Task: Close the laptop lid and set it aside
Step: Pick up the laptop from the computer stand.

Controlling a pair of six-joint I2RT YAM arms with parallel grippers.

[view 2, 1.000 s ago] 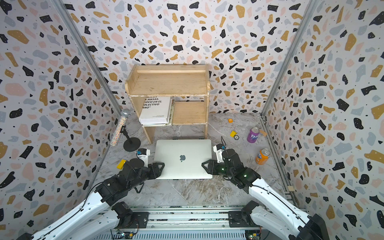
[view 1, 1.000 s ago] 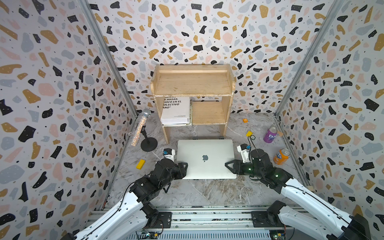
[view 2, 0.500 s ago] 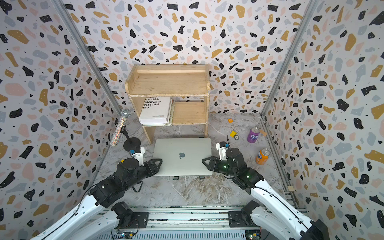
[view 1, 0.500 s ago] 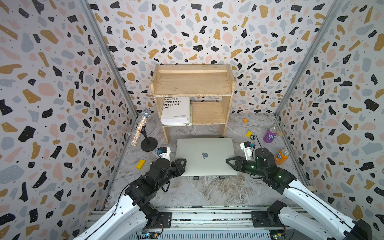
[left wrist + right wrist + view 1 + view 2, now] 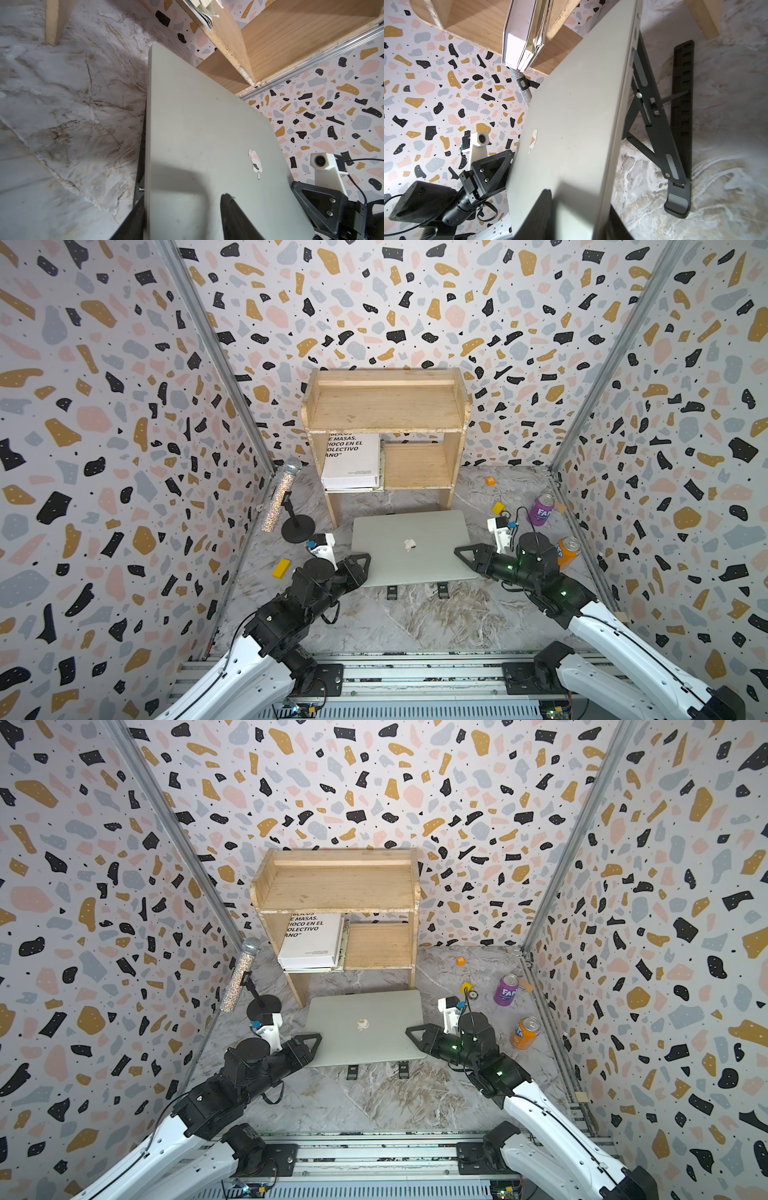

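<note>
Both arms raised the laptop slightly and moved it toward the shelf; left gripper [image 5: 360, 568] & right gripper [image 5: 465, 556] clamp laptop [image 5: 409, 547] side edges, lid shut.

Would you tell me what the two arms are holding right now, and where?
The closed laptop: each arm's jaws straddle one side edge near the front corners, one finger above the lid and one below.

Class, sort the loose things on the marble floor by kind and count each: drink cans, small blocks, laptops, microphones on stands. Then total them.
Drink cans: 2, purple, orange
Small blocks: 3, yellow, yellow, orange
Laptops: 1
Microphones: 1
Total: 7
</note>
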